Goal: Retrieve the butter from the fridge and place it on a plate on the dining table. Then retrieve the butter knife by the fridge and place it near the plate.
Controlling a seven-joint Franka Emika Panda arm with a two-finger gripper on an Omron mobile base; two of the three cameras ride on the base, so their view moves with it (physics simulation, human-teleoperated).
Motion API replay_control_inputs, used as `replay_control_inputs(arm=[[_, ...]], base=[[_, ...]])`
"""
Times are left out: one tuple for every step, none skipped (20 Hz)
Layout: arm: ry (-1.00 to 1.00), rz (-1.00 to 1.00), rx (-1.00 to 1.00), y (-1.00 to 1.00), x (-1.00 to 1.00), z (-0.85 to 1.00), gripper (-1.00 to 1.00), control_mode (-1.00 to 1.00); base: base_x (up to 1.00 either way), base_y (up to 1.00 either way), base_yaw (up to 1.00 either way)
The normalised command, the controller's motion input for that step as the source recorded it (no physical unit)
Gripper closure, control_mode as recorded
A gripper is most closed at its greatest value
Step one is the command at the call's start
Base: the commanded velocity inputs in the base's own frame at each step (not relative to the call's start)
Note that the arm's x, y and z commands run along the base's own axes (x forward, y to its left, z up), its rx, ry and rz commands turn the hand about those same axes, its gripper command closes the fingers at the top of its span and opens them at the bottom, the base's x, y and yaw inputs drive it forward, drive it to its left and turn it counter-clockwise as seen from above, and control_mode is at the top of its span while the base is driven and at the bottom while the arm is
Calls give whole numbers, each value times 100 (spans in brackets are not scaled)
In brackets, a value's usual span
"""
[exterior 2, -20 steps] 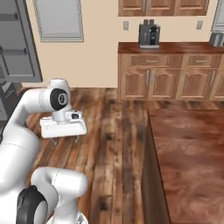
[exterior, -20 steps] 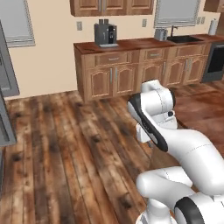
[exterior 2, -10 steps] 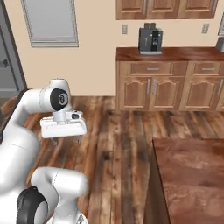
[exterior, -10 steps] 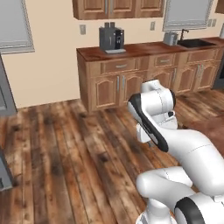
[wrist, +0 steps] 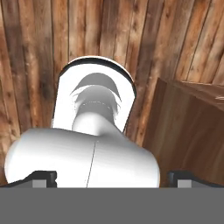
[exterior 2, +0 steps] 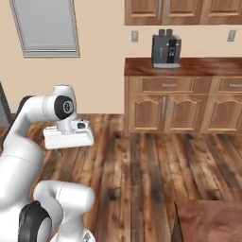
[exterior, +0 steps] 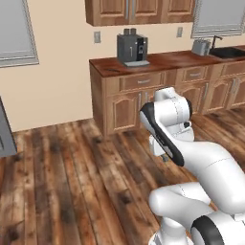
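Currently poised above the wooden plank floor (exterior: 72, 182), pointing downward: gripper (exterior 2: 71, 152), spread as wide as it goes, clasping nothing, touching nothing. Seen from the right base view as a white block beneath the arm's (exterior: 167, 124) dark-ringed wrist joint, with small dark fingertips (exterior 2: 84, 151) set well apart.

Low on the right of the right base view, only partly in frame: corner of the dining table (exterior 2: 210, 222), glossy reddish-brown, well apart from the gripper. Same corner on the right of the hand view, over the floorboards.

At the far left edge of the left base view, cut off by the frame: a grey slab, likely the fridge (exterior: 5, 131), with too little showing to be sure.

Straight ahead, against the beige wall: wood counter (exterior: 158, 62) over panelled cabinet doors, with a dark coffee machine (exterior: 131, 48) on its left end, a toaster (exterior: 202, 47) further right and a sink (exterior: 232, 51) just beyond. Above, upper cabinets (exterior: 139, 10) and a wall outlet (exterior: 97, 37). Left of those, a window (exterior: 14, 31).
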Motion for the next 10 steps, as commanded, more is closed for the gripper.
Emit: replay_control_inputs(arm=[[0, 0, 0, 0, 0, 0, -100, 100], [0, 0, 0, 0, 0, 0, -100, 100], [0, 0, 0, 0, 0, 0, -100, 100], [0, 0, 0, 0, 0, 0, -100, 100], [0, 0, 0, 0, 0, 0, -100, 100], [0, 0, 0, 0, 0, 0, -100, 100], [0, 0, 0, 0, 0, 0, -100, 100], [0, 0, 0, 0, 0, 0, -100, 100], [0, 0, 0, 0, 0, 0, -100, 100], [0, 0, 0, 0, 0, 0, -100, 100]], base=[[100, -16, 0], [100, -26, 0], [100, -41, 0], [100, -39, 0], [100, -32, 0], [100, -29, 0], [100, -25, 0], [100, -22, 0], [100, -34, 0], [100, -48, 0]])
